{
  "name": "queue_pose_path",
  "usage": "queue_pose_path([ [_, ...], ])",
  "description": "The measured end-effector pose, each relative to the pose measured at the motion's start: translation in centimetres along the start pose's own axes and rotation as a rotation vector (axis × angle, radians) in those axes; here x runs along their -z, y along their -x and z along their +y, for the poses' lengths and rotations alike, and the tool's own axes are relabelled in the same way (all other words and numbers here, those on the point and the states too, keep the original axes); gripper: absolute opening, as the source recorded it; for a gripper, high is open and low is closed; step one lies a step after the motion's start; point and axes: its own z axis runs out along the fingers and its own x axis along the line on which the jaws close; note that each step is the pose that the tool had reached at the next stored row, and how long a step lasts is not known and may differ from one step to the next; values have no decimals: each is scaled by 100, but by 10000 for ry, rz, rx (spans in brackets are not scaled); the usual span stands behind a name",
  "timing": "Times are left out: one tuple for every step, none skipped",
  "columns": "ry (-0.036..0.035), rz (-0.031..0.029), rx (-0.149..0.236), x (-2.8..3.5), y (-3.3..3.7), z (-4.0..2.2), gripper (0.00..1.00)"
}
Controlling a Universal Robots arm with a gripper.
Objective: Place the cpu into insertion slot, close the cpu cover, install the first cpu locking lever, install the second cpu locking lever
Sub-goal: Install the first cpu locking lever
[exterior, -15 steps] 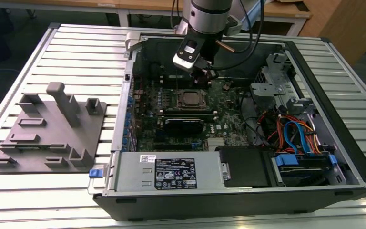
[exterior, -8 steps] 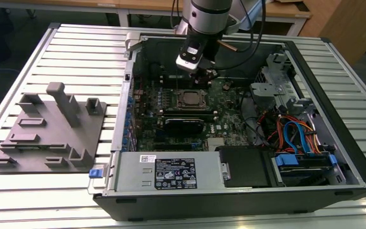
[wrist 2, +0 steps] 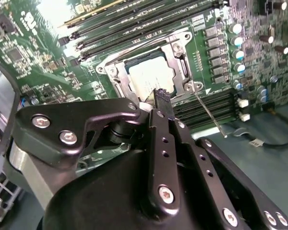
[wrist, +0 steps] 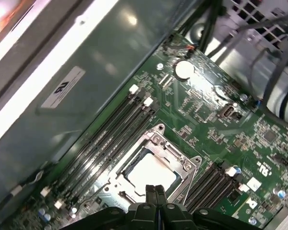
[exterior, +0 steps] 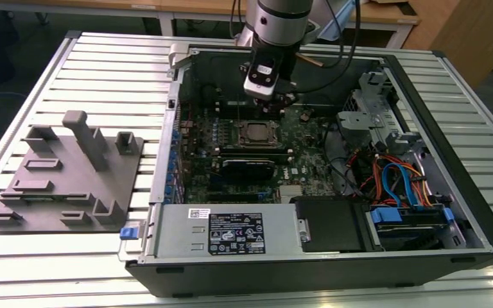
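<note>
An open black computer case (exterior: 477, 212) lies on the slatted metal table (exterior: 75, 58). A grey fixture plate (exterior: 58, 192) with upright posts sits beside it, on the exterior view's left. The case holds a green motherboard (exterior: 308, 151), a silver power supply (exterior: 229, 234) and blue and orange cables (exterior: 397, 179). In the first wrist view, a coin cell battery (wrist: 184, 70) sits on the board, apart from the black memory slots (wrist: 105, 139).
</note>
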Motion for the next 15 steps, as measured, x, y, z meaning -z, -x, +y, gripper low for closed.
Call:
queue_pose_path([
  [-6,0,142,0,0,0,11],
  [-11,0,287,0,0,0,11],
  [-16,1,441,0,0,0,11],
  [-21,2,600,0,0,0,11],
  [-25,2,758,0,0,0,11],
  [-31,2,923,0,0,0,11],
  [-36,3,1075,0,0,0,11],
  [-41,3,1226,0,0,0,11],
  [-47,4,1374,0,0,0,11],
  [-52,4,1519,0,0,0,11],
  [-56,4,1652,0,0,0,11],
  [-60,5,1777,0,0,0,11],
  [-65,5,1903,0,0,0,11],
  [-68,5,2022,0,0,0,11],
  [-73,6,2135,0,0,0,11],
])
